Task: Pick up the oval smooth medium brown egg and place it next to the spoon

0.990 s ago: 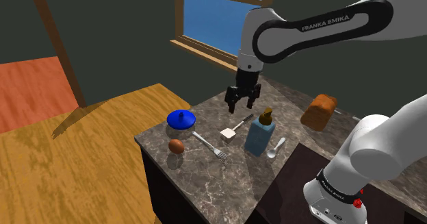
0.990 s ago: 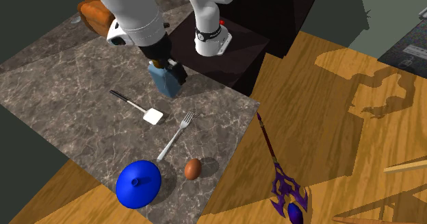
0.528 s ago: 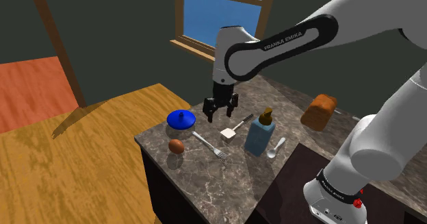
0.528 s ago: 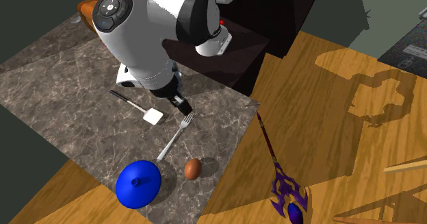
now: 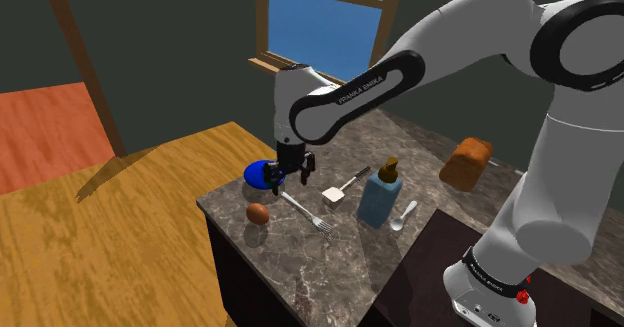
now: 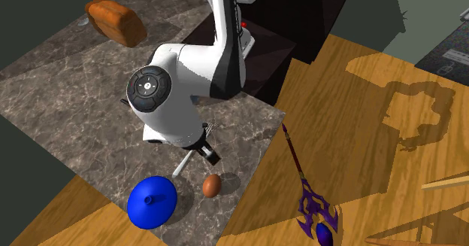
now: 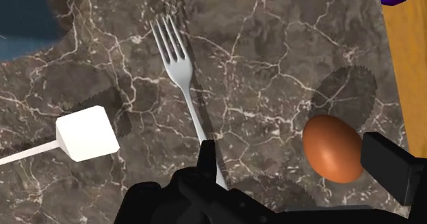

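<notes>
Approaching the egg (image 5: 258, 213) looks to be the step in hand. The end effector (image 5: 277, 182) hovers over the desk (image 5: 300, 260) with its fingers spread and nothing between them touched.

The brown egg lies on the marble near the desk's corner at the shoulder view's left, just in front of the blue lid (image 5: 257, 172) and left of the fork (image 5: 308, 213). In the wrist view the egg sits between the open fingers, off-centre toward one of them and below the end effector. How much height remains is hard to judge, probably a fair drop.

The spoon (image 5: 404, 215) lies well apart at the shoulder view's right, past the blue bottle (image 5: 381, 197).

The next move calls for centring over the egg, descending, and closing gently, since so smooth and rounded a thing may squirt out.
</notes>
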`<state>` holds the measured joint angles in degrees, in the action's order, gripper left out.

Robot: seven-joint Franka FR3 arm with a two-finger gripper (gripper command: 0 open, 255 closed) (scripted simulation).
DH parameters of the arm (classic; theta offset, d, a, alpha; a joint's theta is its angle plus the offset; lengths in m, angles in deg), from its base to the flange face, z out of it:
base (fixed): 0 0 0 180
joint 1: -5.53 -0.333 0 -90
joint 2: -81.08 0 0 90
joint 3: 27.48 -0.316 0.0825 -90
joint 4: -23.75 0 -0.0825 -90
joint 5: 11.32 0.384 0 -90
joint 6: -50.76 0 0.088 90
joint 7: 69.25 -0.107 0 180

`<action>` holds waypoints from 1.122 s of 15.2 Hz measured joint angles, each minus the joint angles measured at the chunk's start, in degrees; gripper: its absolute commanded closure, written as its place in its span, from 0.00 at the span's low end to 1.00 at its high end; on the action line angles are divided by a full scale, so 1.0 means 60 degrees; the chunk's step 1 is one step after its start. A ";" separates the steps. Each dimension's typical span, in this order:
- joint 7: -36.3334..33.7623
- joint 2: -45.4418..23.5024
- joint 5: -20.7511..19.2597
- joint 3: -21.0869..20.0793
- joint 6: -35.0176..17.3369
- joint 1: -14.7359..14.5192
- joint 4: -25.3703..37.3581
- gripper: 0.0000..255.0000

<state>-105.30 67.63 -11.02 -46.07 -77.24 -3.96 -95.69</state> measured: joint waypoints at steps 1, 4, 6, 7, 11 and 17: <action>-0.0164 -0.0364 -0.0181 0.0023 -0.0079 -0.0100 0.0263 0.00; -0.0666 -0.1585 -0.0727 0.0140 -0.0112 -0.0493 0.1394 0.00; -0.0954 -0.2379 -0.1041 0.0247 -0.0137 -0.0787 0.2117 0.00; -0.1050 -0.2817 -0.1185 0.0315 -0.0039 -0.0928 0.2633 0.00; -0.1314 -0.3763 -0.1480 0.0469 -0.0046 -0.1284 0.3538 0.00; -0.1378 -0.4243 -0.1618 0.0579 -0.0543 -0.1359 0.3512 0.00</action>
<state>-113.56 42.18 -20.73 -42.60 -80.50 -12.12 -74.62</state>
